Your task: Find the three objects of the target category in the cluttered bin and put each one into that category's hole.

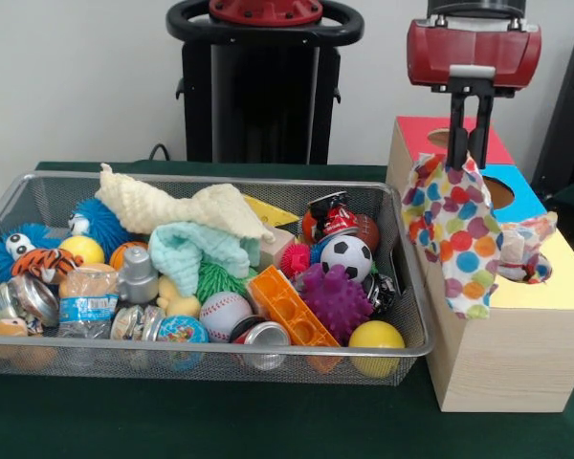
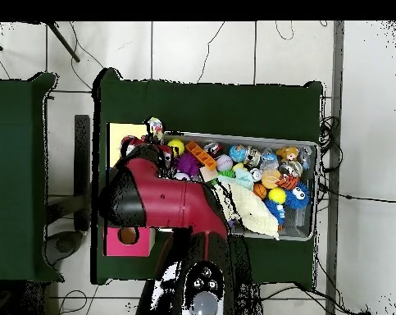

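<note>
On the dark green table [image 1: 268,426] you have the wire bin [image 1: 38,186] full of toys at one side and the wooden boxes beside it. Your gripper [image 1: 467,153] hangs above the yellow-faced box [image 1: 517,344], jaws pinched on a spotted cloth [image 1: 454,239]; another spotted cloth [image 1: 528,251] sits in its hole.

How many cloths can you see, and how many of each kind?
Spotty cloths: 2, the hanging cloth in the gripper and the bunched cloth at the yellow box
Cream knitted cloth: 1
Mint-green fluffy cloth: 1
Total: 4 cloths in sight
</note>
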Controlling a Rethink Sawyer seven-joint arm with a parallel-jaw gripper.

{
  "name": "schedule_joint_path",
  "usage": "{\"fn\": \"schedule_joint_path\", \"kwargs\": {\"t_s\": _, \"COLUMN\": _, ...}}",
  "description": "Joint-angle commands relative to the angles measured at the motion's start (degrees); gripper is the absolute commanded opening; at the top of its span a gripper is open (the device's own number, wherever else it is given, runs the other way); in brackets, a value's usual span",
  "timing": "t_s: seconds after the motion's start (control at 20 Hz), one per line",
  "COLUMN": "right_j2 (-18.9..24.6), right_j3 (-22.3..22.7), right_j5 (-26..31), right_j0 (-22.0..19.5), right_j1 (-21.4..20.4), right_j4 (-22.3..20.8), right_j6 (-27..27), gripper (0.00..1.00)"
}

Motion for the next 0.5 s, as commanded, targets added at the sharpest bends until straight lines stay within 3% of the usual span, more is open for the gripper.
{"fn": "schedule_joint_path", "kwargs": {"t_s": 0.05, "right_j2": -4.85, "right_j3": -1.55, "right_j5": 3.59, "right_j0": 2.52, "right_j1": -0.91, "right_j4": 4.59, "right_j6": 13.99, "gripper": 0.00}}
{"fn": "schedule_joint_path", "kwargs": {"t_s": 0.3, "right_j2": -8.86, "right_j3": -3.99, "right_j5": 5.77, "right_j0": 6.80, "right_j1": 0.30, "right_j4": 7.15, "right_j6": 15.39, "gripper": 0.00}}
{"fn": "schedule_joint_path", "kwargs": {"t_s": 0.5, "right_j2": -10.54, "right_j3": -4.39, "right_j5": 4.23, "right_j0": 9.23, "right_j1": 2.58, "right_j4": 9.77, "right_j6": 16.34, "gripper": 0.00}}
